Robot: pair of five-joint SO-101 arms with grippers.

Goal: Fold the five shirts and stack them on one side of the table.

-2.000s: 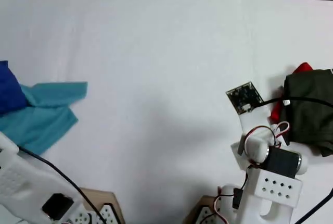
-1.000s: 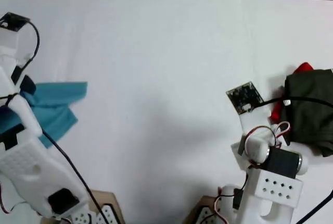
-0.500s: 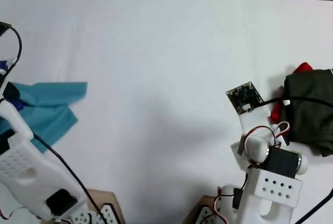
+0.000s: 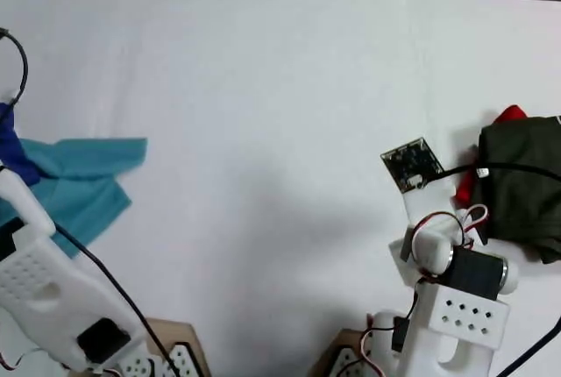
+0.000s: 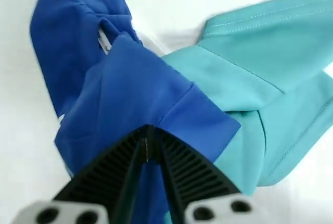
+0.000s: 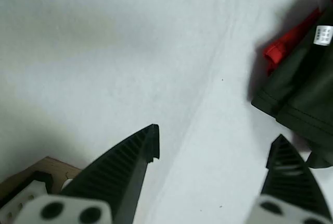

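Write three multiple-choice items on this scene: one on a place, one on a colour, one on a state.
1. Where does the dark green shirt lie? A. at the right edge of the table, over the red shirt; B. at the table's middle; C. draped over an arm.
2. What colour is the shirt partly under the blue shirt? A. yellow; B. white; C. teal.
3. The right end effector is: A. shut on the red shirt; B. open above bare table; C. shut on nothing.
Answers: A, red cloth peeks out beneath it at that edge; C, the teal shirt runs under the blue one; B, its fingers stand wide apart, only table between.
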